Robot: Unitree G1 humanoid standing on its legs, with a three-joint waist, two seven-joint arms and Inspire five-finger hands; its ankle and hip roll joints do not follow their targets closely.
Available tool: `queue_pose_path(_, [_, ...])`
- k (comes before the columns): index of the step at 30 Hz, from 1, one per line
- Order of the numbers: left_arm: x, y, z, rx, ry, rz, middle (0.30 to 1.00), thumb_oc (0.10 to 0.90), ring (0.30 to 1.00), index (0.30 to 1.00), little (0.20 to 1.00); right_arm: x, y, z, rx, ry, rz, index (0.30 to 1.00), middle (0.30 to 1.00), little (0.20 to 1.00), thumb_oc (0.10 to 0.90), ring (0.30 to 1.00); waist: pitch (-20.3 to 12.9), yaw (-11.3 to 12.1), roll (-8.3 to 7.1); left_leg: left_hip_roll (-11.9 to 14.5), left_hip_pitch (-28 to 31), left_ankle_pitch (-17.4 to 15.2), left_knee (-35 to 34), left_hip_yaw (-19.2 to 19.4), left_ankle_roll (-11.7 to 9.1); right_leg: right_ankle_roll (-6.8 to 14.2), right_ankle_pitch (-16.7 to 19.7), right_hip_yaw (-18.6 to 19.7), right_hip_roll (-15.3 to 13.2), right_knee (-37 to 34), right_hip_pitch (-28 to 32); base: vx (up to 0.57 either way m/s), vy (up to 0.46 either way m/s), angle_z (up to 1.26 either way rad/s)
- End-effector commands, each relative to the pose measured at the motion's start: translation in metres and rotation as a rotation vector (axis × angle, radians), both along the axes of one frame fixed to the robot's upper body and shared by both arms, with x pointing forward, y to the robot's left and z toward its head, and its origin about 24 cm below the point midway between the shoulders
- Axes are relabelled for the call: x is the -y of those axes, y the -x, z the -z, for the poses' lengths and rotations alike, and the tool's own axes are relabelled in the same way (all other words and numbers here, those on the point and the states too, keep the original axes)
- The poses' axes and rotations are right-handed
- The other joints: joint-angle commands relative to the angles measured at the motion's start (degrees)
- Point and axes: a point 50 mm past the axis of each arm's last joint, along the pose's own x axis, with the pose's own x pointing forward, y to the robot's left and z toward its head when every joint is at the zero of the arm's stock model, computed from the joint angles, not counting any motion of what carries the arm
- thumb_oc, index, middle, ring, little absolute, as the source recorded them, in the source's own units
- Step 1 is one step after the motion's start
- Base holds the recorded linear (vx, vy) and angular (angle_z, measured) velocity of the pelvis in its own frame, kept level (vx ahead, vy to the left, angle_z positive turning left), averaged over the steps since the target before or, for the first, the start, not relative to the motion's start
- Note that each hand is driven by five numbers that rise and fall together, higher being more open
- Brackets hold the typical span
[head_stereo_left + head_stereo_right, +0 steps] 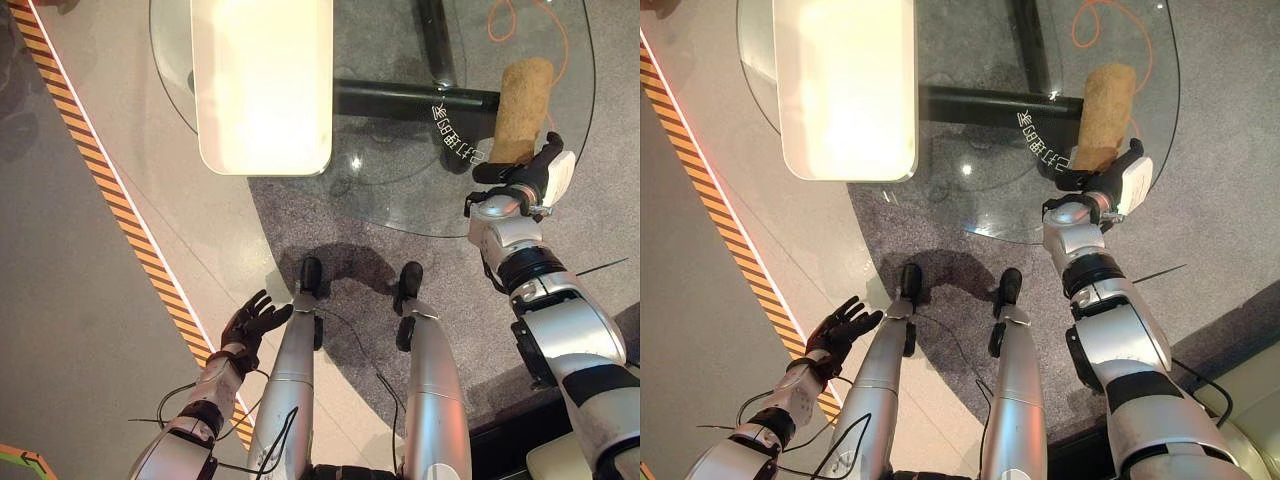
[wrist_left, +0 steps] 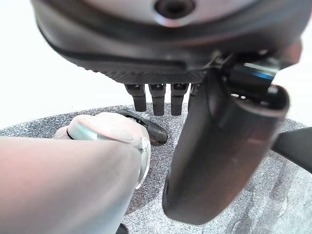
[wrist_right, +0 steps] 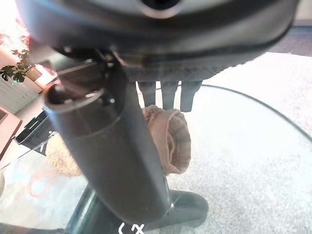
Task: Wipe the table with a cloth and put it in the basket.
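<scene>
On the glass table (image 1: 400, 190), the right hand (image 1: 525, 175) (fingers open at the near end) reaches for the cloth (image 1: 522, 105), wiping not yet under way; next, close on it, left hand (image 1: 250, 322) open, idle.

Bright overhead light, you get heavy glare on the white tray (image 1: 262, 85) on the glass table (image 1: 400, 205); its surface blows out almost fully. Small specular dots on the glass just beside the tray. Soft dark shadow on the grey carpet (image 1: 350, 262) below the table edge. In your left wrist view the background behind the left hand (image 2: 219, 146) is washed white, near parts blurred. Right wrist view: right hand (image 3: 112, 156) out of focus, cloth (image 3: 170, 139) sharper, window side overexposed.
</scene>
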Motion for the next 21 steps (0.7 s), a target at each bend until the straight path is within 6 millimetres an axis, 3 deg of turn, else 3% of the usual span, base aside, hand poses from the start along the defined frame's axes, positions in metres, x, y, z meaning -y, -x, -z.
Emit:
queue_pose_path(1, [-0.002,0.010,0.008,-0.022,0.022,-0.031,0.900,0.800,0.900,0.900,0.900,0.027,0.001,-0.037,0.128,-0.026,-0.031,0.900,0.900,0.900,0.800,0.900,-1.3,0.3,3.52,-4.4,-0.8,-2.7,2.2,5.2,6.3,-3.9,-1.8,-4.3,3.8,1.1,-0.4,0.03,-0.003,0.03])
queue_pose_path(21, [0.001,0.010,0.009,-0.025,0.021,-0.018,0.900,0.800,0.900,0.900,0.900,0.025,-0.002,-0.022,0.051,-0.059,-0.094,0.900,0.900,0.900,0.800,0.900,-1.3,0.5,3.81,-4.6,-2.0,-2.3,2.8,4.9,6.6,-4.2,-1.8,-4.1,3.9,2.3,-1.7,0.00,-0.001,0.01])
